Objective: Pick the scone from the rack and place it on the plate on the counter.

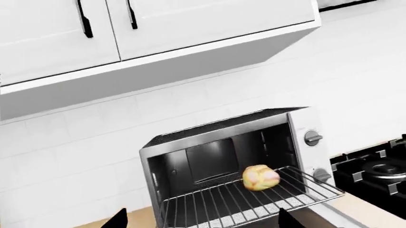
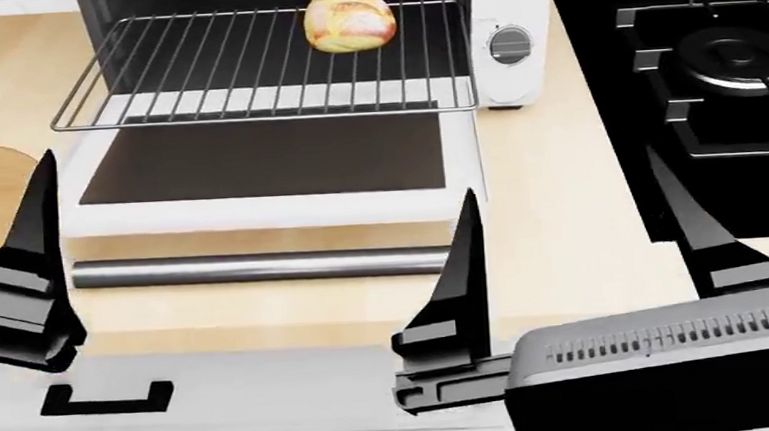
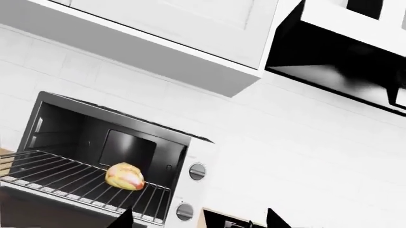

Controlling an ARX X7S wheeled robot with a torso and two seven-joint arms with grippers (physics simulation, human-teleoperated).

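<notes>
scone: top centre, loose on pulled-out toaster-oven rack; could roll off.
left gripper: wide open, empty.
right gripper: wide open, empty.

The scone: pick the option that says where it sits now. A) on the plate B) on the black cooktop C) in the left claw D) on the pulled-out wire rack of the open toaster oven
D: the scone rests on the rack slid out of the open toaster oven, and neither claw is near it.
</notes>
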